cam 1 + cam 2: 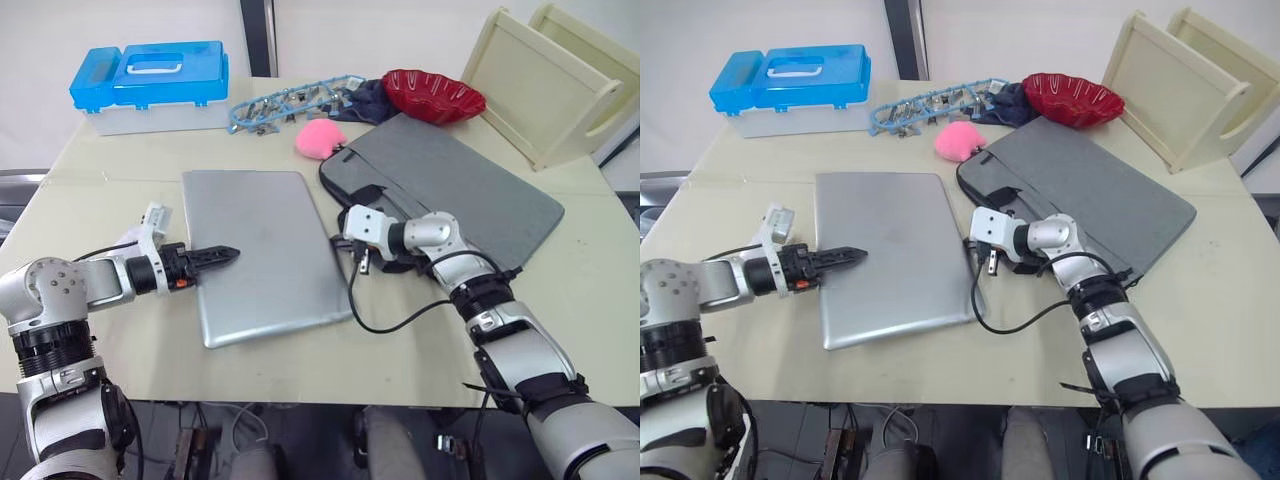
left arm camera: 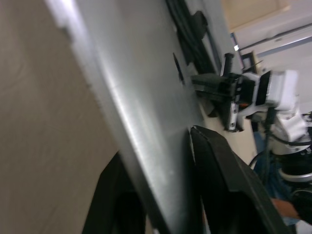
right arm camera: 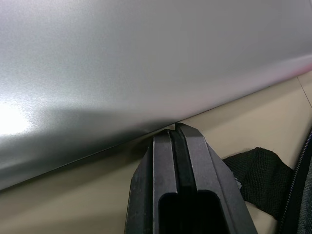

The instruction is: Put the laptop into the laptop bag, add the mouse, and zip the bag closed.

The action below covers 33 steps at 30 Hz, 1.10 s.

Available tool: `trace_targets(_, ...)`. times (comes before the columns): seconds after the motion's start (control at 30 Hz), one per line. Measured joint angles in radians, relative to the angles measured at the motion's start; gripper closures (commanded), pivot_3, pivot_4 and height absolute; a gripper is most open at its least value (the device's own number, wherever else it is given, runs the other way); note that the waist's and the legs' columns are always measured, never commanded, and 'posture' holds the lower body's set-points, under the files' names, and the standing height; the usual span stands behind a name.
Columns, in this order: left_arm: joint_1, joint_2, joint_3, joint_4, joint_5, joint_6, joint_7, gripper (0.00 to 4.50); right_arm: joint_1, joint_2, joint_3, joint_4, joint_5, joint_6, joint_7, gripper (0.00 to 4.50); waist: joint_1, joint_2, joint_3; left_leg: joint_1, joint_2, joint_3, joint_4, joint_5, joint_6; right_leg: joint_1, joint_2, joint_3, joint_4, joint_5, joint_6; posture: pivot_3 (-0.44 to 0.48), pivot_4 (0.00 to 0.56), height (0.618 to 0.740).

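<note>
Left wrist view showed my left pincer (image 2: 187,195) pinching the laptop (image 1: 262,250); my right pincer (image 3: 175,131), pressed together, nudged its edge. Bagging came next.

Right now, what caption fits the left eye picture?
Two end effectors flank the laptop, the bag beside it.

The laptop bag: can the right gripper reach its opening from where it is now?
Probably yes. The right gripper sits shut at the laptop's right edge, right beside the laptop bag's black handles. Nothing stands between them; the pink fuzzy object lies farther back.
</note>
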Motion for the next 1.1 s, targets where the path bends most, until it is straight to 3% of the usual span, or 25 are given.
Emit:
trace_targets(0.33,0.085,-0.113,0.148,-0.182,-0.125,0.047,0.1,4.07,0.044,0.01,-0.037,-0.049,0.057,0.082,0.002,4.5,0.007,-0.002,-0.001,0.001,0.0,-0.006,0.001,0.0,0.0,0.007,0.001,0.0,-0.006,0.0,0.0,0.0,0.15,0.74)
trace_targets(0.37,0.102,-0.118,0.161,-0.212,-0.151,0.046,0.113,4.07,0.056,0.018,-0.061,-0.067,0.088,0.11,0.002,3.99,0.011,-0.002,-0.001,0.0,0.0,-0.007,0.001,0.0,0.0,0.007,0.001,0.0,-0.006,0.0,0.0,0.0,0.15,0.74)
trace_targets(0.47,0.129,-0.13,0.177,-0.259,-0.209,0.047,0.134,4.07,0.074,0.019,-0.105,-0.117,0.161,0.178,0.018,3.39,0.021,-0.002,0.0,0.0,0.0,-0.009,0.001,0.0,0.0,0.007,0.001,0.001,-0.006,0.0,0.0,0.0,0.15,0.74)
trace_targets(0.57,0.196,-0.178,0.235,-0.359,-0.328,0.051,0.191,4.07,0.107,-0.033,-0.213,-0.276,0.302,0.319,0.052,2.18,0.039,-0.002,0.0,-0.003,0.0,-0.012,0.001,0.0,0.0,0.007,0.002,0.001,-0.008,0.0,0.0,0.0,0.15,0.74)
trace_targets(0.73,0.281,-0.281,0.301,-0.459,-0.411,0.05,0.272,4.07,0.119,-0.161,-0.301,-0.421,0.36,0.41,0.064,0.07,0.065,-0.001,0.0,-0.006,0.0,-0.015,0.002,0.0,0.0,0.007,0.004,0.002,-0.011,0.0,0.0,0.0,0.15,0.74)
trace_targets(0.97,0.413,-0.484,0.242,-0.683,-0.519,-0.122,0.445,4.07,0.244,-0.335,-0.283,-0.558,0.301,0.457,0.068,0.02,0.111,-0.002,0.0,-0.016,0.001,-0.015,0.014,0.0,-0.001,0.008,0.005,0.003,-0.021,0.001,0.003,0.0,0.15,0.74)
trace_targets(1.03,0.472,-0.555,0.2,-0.642,-0.636,-0.21,0.598,4.07,0.279,-0.375,-0.278,-0.604,0.259,0.496,0.042,0.02,0.111,-0.002,0.0,-0.016,0.001,-0.015,0.014,-0.001,-0.001,0.008,0.006,0.003,-0.021,0.002,0.003,0.0,0.15,0.74)
trace_targets(1.1,0.514,-0.536,0.13,-0.607,-0.77,-0.294,0.719,4.07,0.294,-0.383,-0.254,-0.613,0.235,0.512,0.018,0.02,0.109,-0.002,0.0,-0.016,0.002,-0.015,0.013,-0.001,-0.001,0.007,0.006,0.004,-0.021,0.002,0.003,0.0,0.15,0.74)
